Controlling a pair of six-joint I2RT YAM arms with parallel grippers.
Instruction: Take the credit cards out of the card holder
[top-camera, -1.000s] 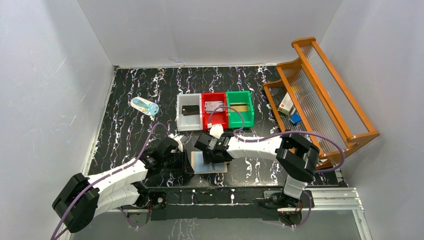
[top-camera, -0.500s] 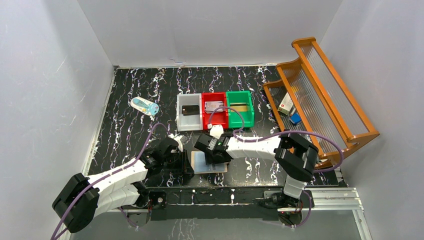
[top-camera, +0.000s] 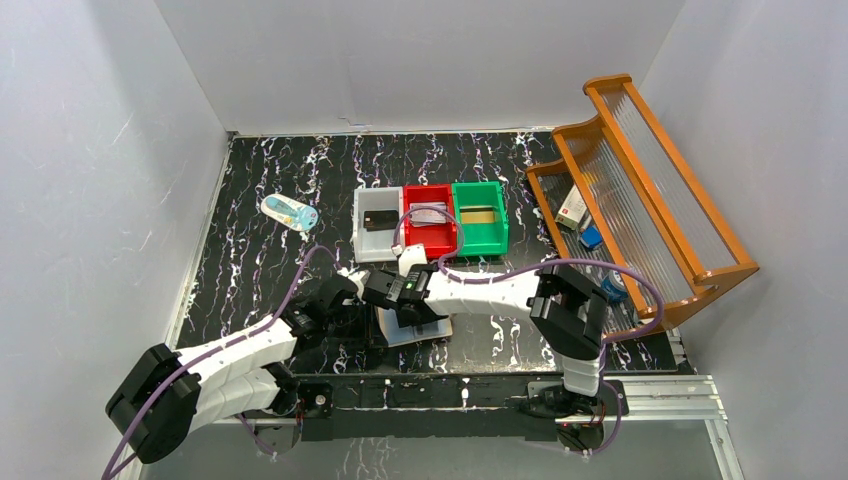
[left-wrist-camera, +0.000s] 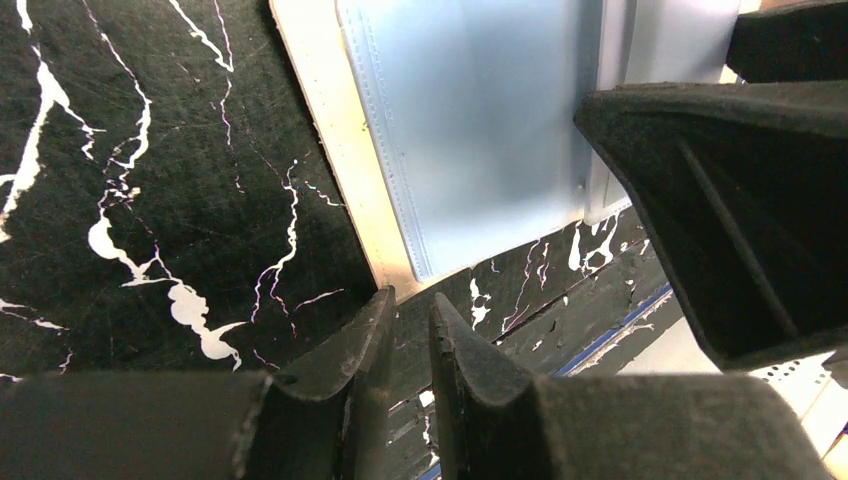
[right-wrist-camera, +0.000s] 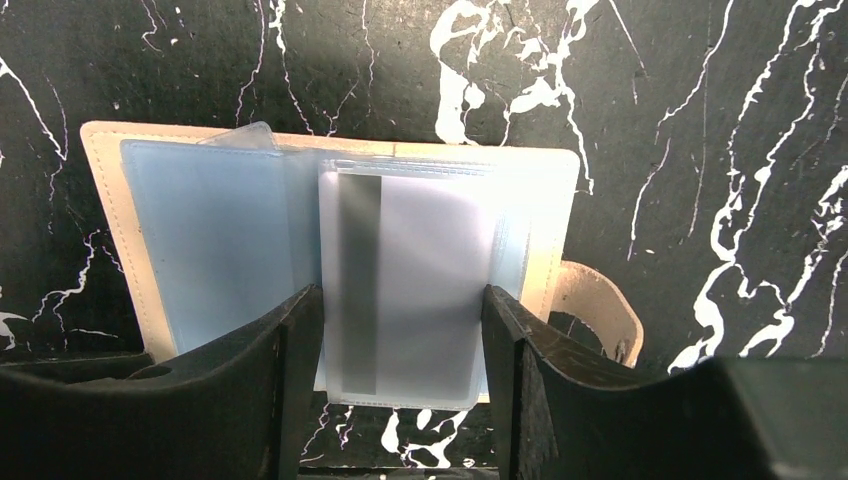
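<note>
**A:** So where's the card holder?

**B:** Open flat on the table, near the front edge. Snap tab sticks out past one short side. A striped card sits in a clear sleeve over the blue pockets.

**A:** What's around it?

**B:** Beyond the card holder are three bins in a row: white bin, red bin, green bin. They hold a black card, silver card and gold card, in that order. Wooden rack is well off to its right. A blue-white packet is well off to its far left.

**A:** Anything crowding it?

**B:** Both grippers. Left gripper has its tips just off the beige rim, with a right finger just beside it.

**A:** Jaw states?

**B:** Left is all but closed, a thin slit with nothing in it. Right gripper has fingers apart, straddling the sleeve, one pad at each long edge. Can't tell if it's pinching.

**A:** Arm pose?

**B:** Right arm stretches low and leftward from its base, wrist over the card holder, fingers pointing down. Left arm lies low, reaching in from the card holder's left.
</note>
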